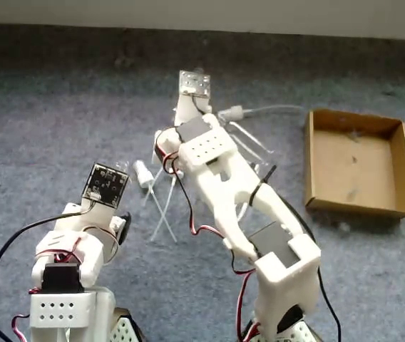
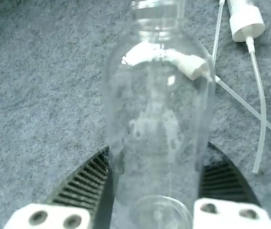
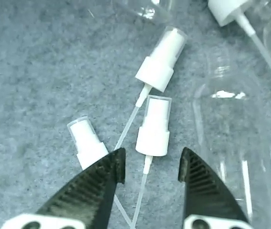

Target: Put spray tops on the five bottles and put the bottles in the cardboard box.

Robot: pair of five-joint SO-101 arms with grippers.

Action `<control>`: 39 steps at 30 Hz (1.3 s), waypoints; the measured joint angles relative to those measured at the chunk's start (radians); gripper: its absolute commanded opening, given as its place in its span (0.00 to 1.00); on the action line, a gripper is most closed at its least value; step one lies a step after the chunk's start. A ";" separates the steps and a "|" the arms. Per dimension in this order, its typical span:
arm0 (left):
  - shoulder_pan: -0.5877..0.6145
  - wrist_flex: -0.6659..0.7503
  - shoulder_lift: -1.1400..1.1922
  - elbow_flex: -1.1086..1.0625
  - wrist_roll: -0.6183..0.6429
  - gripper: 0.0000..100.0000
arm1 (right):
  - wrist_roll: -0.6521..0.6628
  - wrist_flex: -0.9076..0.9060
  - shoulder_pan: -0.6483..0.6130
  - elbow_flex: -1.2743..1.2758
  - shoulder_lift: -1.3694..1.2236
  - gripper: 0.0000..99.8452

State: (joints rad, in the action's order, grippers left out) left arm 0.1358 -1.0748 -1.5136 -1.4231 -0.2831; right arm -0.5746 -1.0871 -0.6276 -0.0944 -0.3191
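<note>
My left gripper [image 2: 158, 151] is shut on a clear bottle [image 2: 159, 109] with an open neck, its black jaws pressed to both sides. A white spray top [image 2: 244, 21] with a long tube lies on the carpet just beyond the bottle. My right gripper [image 3: 152, 160] is open and hovers over three white spray tops lying close together [image 3: 153, 126] [image 3: 161, 59] [image 3: 87, 141]; the middle one sits between the jaws. Clear bottles [image 3: 231, 124] lie beside them. The cardboard box [image 1: 395, 167] sits to the right of both arms and holds nothing.
Grey carpet [image 1: 45, 121] covers the whole work surface. Loose spray tops [image 1: 143, 173] [image 1: 232, 112] and thin tubes lie scattered between the arms. A dark strip runs along the far edge.
</note>
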 measured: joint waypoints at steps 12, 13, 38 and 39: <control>0.000 0.000 0.000 -0.003 0.000 0.09 | 0.000 -0.089 -0.003 -0.259 -0.278 0.18; 0.000 0.000 0.000 -0.006 0.000 0.09 | 0.000 -0.104 -0.003 -0.292 -0.295 0.18; 0.000 0.006 0.000 -0.021 0.000 0.09 | 0.000 -0.226 -0.003 -0.572 -0.371 0.18; 0.000 0.006 0.000 -0.021 0.000 0.09 | 0.000 -0.219 -0.003 -0.572 -0.371 0.18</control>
State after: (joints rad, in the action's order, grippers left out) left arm 0.1358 -1.0687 -1.5136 -1.4446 -0.2831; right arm -0.5746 -1.3065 -0.6306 -0.6667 -0.6905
